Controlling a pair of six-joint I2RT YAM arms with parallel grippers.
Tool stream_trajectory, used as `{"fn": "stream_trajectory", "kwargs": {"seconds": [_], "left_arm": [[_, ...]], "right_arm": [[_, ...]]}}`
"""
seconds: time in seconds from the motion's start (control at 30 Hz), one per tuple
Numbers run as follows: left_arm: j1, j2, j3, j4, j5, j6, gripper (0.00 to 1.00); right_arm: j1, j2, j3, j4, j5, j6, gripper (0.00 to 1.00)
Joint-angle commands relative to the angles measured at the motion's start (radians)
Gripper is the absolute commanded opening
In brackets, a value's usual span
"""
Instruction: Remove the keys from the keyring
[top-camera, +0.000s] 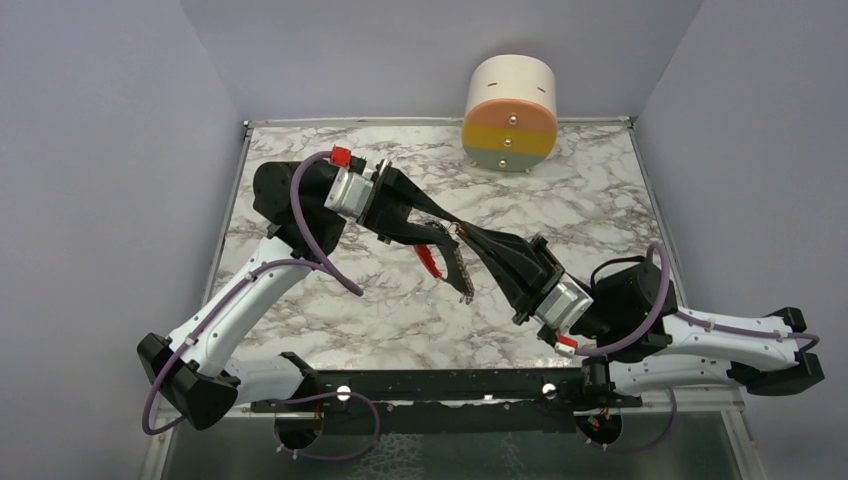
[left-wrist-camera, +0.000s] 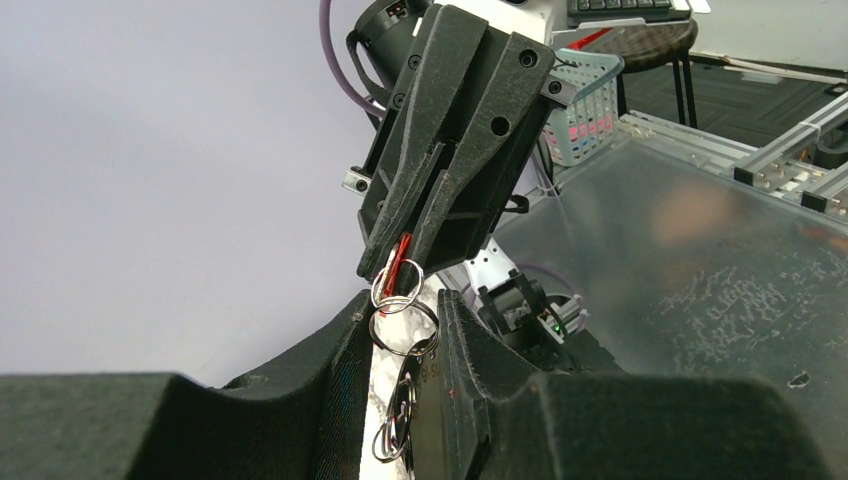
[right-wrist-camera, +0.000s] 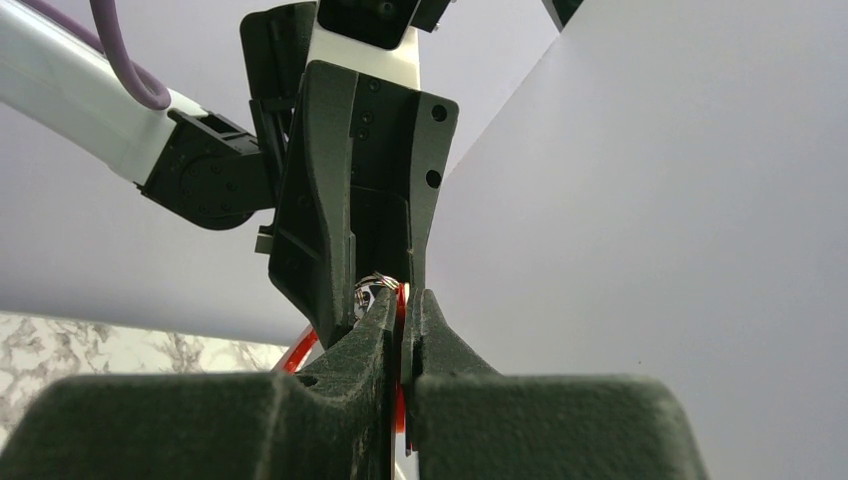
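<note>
- Left pincer (left-wrist-camera: 404, 315): its fingers are partly closed and press on either side of a thin silver ring (left-wrist-camera: 405, 335).
- Keyring (top-camera: 458, 272) of silver link chain, thin metal rings and a red curved clip (top-camera: 431, 258): held between the two pincer tips. Chain and clip dangle just below them over the white marbled surface (top-camera: 400, 310). The keys can't be made out.
- Right pincer (right-wrist-camera: 402, 305): tip to tip with the left, clamped tight on a thin red strip by the rings.
- Cream cylinder (top-camera: 510, 112) with an orange, yellow and green face: well beyond the right pincer.

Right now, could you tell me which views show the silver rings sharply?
Left wrist: thin silver metal rings crisp, foreground blurred. Right wrist: only a glint beside the red curved clip, foreground soft. Top external: evenly lit, rings too small to resolve.
</note>
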Motion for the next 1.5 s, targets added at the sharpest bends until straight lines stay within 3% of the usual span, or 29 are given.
{"fn": "stream_trajectory", "kwargs": {"seconds": [0.0, 0.5, 0.93, 1.47], "left_arm": [[-0.008, -0.005, 0.026, 0.008, 0.023, -0.010, 0.09], [-0.007, 0.030, 0.074, 0.009, 0.015, -0.034, 0.00], [0.000, 0.053, 0.103, 0.008, 0.004, -0.049, 0.00], [0.005, 0.019, 0.081, 0.009, -0.030, -0.012, 0.00]], "right_arm": [[0.002, -0.005, 0.053, -0.025, -0.046, 0.040, 0.02], [0.003, -0.003, 0.146, -0.237, -0.132, 0.122, 0.02], [0.002, -0.011, 0.241, -0.443, -0.263, 0.171, 0.02], [0.002, -0.029, 0.180, -0.364, -0.256, 0.187, 0.01]]}}
